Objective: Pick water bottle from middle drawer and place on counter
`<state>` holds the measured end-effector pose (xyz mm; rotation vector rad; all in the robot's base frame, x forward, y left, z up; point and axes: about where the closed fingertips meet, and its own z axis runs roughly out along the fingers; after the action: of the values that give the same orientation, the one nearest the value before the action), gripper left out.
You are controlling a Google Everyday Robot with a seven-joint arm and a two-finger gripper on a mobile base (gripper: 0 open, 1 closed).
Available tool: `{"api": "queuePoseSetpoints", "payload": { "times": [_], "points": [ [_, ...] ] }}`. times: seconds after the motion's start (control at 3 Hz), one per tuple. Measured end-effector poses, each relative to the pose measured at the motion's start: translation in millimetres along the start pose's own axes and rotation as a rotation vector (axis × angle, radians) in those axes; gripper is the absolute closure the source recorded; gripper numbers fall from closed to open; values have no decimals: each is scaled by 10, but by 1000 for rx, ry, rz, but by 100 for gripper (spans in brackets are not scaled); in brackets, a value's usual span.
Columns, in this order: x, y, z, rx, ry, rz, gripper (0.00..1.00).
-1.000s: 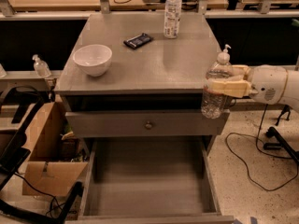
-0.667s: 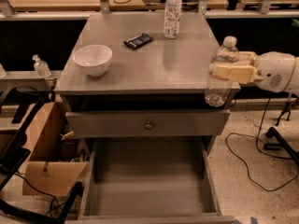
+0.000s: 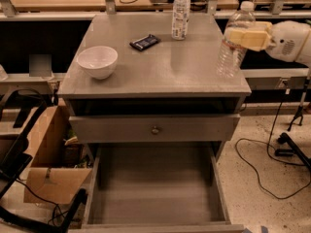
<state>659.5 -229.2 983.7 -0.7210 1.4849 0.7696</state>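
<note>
Over at the right edge of the tabletop (image 3: 160,69) the pincer (image 3: 245,37) is clamped around the upper part of the water bottle (image 3: 228,57). The bottle is small, clear, ribbed and unlabelled, with a white cap, and leans slightly. Its base is just over the surface; I can't tell whether it touches. Below, the middle drawer (image 3: 155,198) stands pulled open.

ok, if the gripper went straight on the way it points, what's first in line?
Gripper, shut on the water bottle over the right edge of the counter, points left. Probably the white bowl first; labelled bottle and black packet look farther back, depth unclear.
</note>
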Motion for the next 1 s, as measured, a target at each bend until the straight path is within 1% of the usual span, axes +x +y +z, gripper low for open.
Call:
{"api": "queuePoseSetpoints", "payload": {
  "times": [0.33,0.67,1.0],
  "points": [
    [-104,-338,242,0,-32,-29,100],
    [-56,-552,484,22,-7,-76,100],
    [190,-692,732,27,54,-83,100]
  ]
}}
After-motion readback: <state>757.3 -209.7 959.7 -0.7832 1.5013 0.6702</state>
